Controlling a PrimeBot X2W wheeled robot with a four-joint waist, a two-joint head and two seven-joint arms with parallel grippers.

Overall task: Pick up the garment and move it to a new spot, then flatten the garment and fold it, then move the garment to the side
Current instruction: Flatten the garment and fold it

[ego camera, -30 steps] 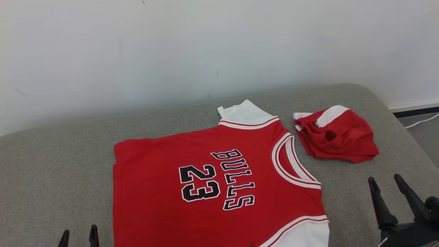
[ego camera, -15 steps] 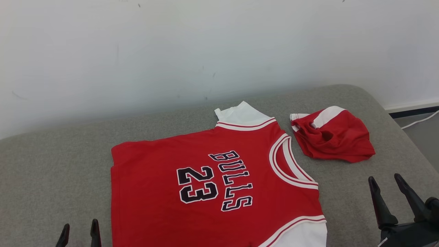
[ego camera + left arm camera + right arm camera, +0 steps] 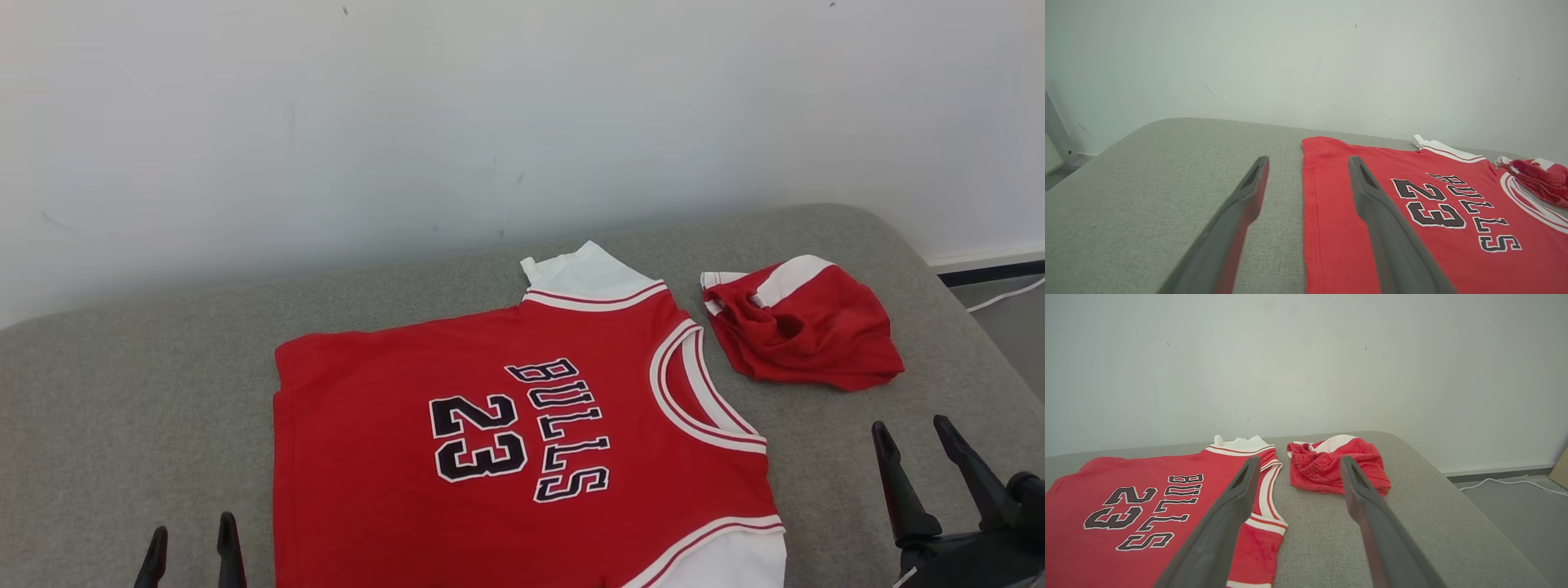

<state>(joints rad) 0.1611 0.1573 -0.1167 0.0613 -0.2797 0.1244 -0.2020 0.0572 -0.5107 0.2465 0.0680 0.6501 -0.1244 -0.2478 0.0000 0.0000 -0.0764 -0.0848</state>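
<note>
pad (image 3: 122, 392): grey fabric, rounded corner
wall (image 3: 326, 122): white, few scuffs, right behind pad
cable (image 3: 1506, 480): white, on floor (image 3: 1515, 522) right of pad

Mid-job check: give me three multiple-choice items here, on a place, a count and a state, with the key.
1. Relative to the jersey, the crumpled red garment lies: A) on it; B) to its left; C) to its right, apart.
2. Red garments on the grey cushion: A) one; B) two; C) three.
3. Left gripper and right gripper are: A) open, empty; B) shut on cloth; C) one shut.
Key: C, cushion shows between them; B, jersey plus crumpled piece; A, fingers spread, nothing between.
</note>
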